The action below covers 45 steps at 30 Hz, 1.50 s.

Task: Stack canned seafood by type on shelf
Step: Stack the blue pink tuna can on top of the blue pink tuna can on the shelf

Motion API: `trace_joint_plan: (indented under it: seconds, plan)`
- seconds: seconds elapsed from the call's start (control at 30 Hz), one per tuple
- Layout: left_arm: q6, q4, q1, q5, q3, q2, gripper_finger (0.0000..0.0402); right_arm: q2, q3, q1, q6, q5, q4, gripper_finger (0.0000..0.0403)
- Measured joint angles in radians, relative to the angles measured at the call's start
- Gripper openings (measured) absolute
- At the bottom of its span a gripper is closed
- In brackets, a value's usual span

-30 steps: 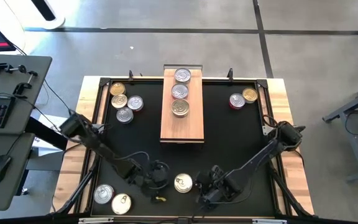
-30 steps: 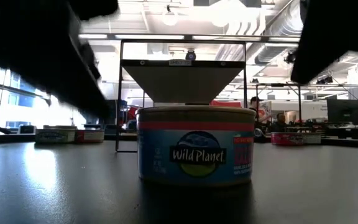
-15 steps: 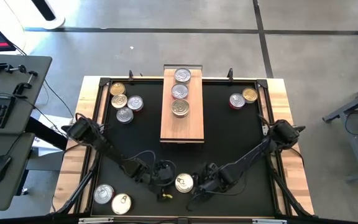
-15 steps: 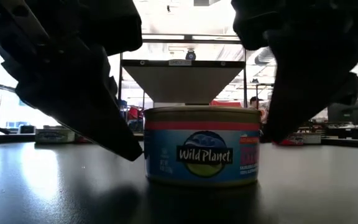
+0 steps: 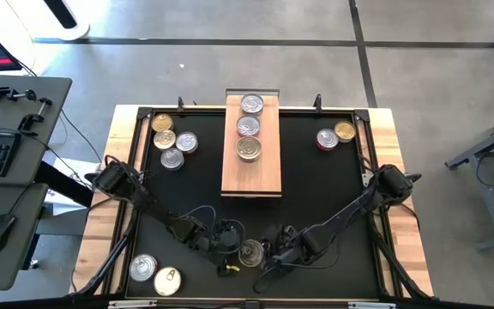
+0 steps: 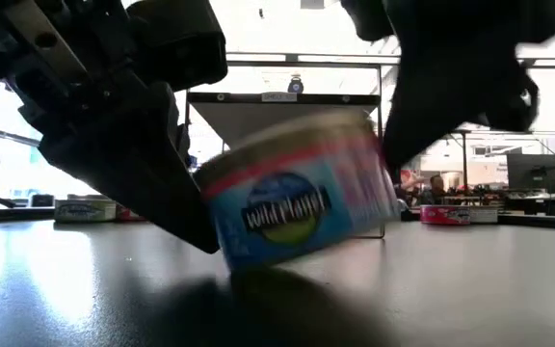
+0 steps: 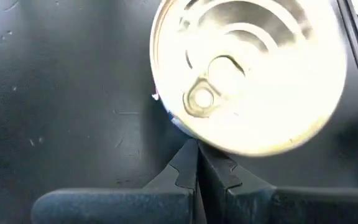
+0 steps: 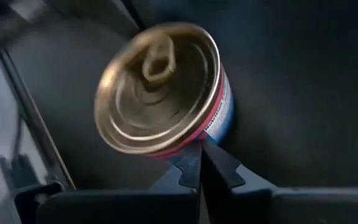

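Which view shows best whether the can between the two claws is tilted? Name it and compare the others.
The low view: the can shows side-on, plainly tipped, one edge off the black mat. The high view shows only its lid. The left wrist view shows the lid; the right wrist view shows it angled.

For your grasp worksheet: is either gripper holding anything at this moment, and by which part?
One can is held, by both grippers together. The tilted can is pinched between the shut left gripper and shut right gripper, pressing its side wall from opposite sides.
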Motion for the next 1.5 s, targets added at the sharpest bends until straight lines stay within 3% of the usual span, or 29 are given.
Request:
trace_joint_plan:
  seconds: [0.17,0.43,0.8,1.07,1.33,1.5]
  plan:
    - [-0.010,0.011,0.000,-0.002,0.000,0.020,0.0000,0.000,0.086,-0.006,-0.031,0.063,-0.078,0.0000]
    - [-0.027,0.021,0.007,-0.020,0.001,0.032,0.0000,-0.003,0.148,-0.036,-0.080,0.068,-0.073,0.0000]
    - [-0.029,0.143,0.068,-0.003,0.004,0.080,0.0000,0.000,0.151,-0.060,-0.112,0.060,-0.017,0.0000]
    - [0.005,0.128,0.082,0.011,0.047,0.099,0.0000,0.000,0.152,-0.059,-0.141,0.086,-0.051,0.0000]
    - [0.079,-0.113,0.080,0.103,0.047,0.003,0.0000,-0.013,0.347,-0.039,-0.186,0.144,-0.364,0.0000]
    - [0.139,-0.160,0.052,0.107,0.008,-0.068,0.0000,-0.011,0.429,-0.024,-0.015,0.129,-0.505,0.0005]
